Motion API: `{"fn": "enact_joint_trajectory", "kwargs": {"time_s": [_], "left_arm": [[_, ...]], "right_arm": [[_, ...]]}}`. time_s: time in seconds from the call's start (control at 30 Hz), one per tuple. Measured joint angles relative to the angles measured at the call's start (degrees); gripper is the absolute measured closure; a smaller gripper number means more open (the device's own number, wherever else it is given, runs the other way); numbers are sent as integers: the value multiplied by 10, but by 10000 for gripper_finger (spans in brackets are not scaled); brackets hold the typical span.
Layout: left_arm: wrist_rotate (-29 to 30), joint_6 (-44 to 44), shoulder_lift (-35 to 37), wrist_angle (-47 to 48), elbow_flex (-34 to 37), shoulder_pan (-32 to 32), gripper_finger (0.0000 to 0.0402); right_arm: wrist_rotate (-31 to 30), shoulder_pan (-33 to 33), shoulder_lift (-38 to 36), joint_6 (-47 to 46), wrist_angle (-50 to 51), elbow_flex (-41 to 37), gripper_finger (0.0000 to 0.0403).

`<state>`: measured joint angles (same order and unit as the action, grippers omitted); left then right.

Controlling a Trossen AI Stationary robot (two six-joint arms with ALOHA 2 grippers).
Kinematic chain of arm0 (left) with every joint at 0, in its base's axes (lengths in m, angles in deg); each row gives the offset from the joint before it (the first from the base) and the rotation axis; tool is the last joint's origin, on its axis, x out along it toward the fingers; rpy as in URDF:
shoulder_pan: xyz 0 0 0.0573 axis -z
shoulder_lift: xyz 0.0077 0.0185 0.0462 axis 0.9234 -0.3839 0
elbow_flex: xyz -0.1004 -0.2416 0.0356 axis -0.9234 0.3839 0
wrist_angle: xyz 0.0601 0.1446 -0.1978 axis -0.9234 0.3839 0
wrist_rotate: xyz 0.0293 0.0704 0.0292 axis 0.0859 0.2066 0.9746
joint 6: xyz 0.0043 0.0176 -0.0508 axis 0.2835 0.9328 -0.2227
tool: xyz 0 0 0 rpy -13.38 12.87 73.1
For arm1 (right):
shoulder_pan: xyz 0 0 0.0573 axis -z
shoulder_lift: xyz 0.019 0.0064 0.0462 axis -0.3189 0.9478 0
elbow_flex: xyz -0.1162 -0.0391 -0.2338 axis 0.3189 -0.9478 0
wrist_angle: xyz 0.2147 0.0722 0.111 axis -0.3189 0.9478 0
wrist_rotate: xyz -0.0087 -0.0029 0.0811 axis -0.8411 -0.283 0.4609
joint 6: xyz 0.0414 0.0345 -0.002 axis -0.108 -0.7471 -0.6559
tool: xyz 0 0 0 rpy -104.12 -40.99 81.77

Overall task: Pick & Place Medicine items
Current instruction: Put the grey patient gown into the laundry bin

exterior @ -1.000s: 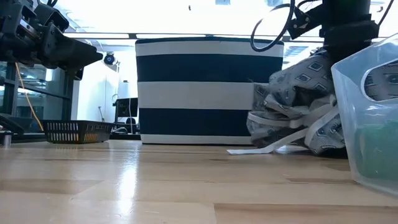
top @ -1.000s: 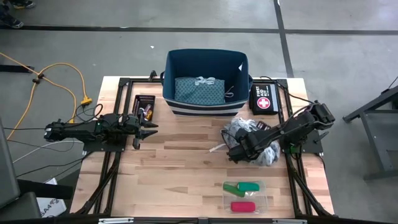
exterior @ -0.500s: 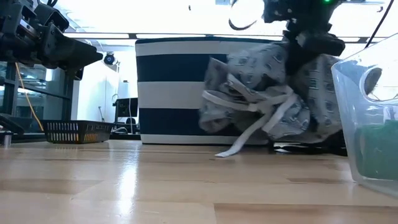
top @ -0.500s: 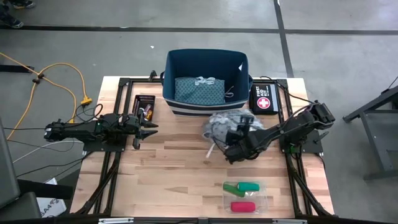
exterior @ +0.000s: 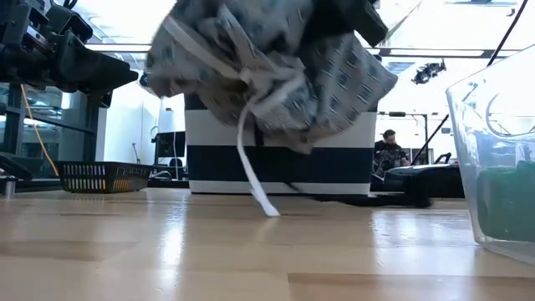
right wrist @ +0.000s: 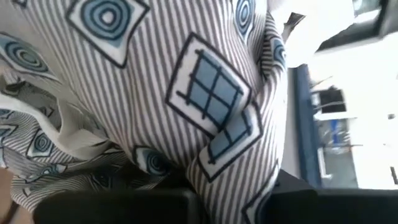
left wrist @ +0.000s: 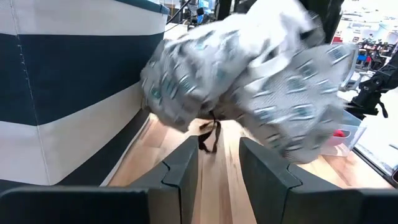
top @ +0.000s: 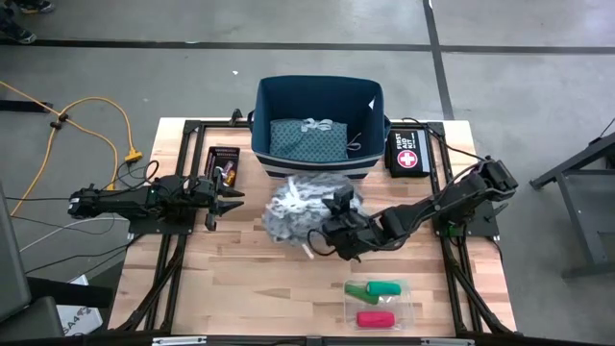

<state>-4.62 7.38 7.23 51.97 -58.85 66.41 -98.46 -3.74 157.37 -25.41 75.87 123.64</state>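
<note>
The right gripper (top: 338,229) is reached out over the middle of the table, its fingers clamped on a bunched grey patterned cloth (top: 303,210). The cloth hangs off the fingers clear of the wood, bulging out ahead of them toward the left arm; in the low view it (exterior: 267,67) is lifted above the tabletop with one pale strap (exterior: 251,163) trailing down so its end just reaches the boards. The right wrist view is filled by the striped fabric with its blue squares (right wrist: 155,93), pressed right against the camera.

Beyond the cloth from the fingers stands the navy-and-white striped bin (top: 320,101), with a folded teal cloth (top: 307,139) lying inside it. Beside the bin, on the right arm's side, lies the black first aid pouch (top: 408,156).

The medicine items sit in a clear plastic tray (top: 380,300) near the table's front edge, well apart from the right fingers: two green tubes (top: 377,287) side by side and a red-pink tube (top: 374,318) in front of them.

The left gripper (top: 223,200) hovers at the left side of the table, its two fingers (left wrist: 180,171) standing apart and holding nothing, pointed toward the hanging cloth. A small black mesh tray (top: 224,165) lies just beside it.
</note>
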Motion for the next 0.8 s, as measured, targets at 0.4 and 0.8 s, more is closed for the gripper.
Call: {"fn": "enact_joint_trajectory", "kwargs": {"time_s": [0.4, 0.8], "left_arm": [[0, 0, 0, 0, 0, 0, 291], [0, 0, 0, 0, 0, 0, 291]], "right_arm": [[-56, -2, 0, 120, -145, 0, 363], [-136, 35, 0, 564, -677, 0, 363]]}}
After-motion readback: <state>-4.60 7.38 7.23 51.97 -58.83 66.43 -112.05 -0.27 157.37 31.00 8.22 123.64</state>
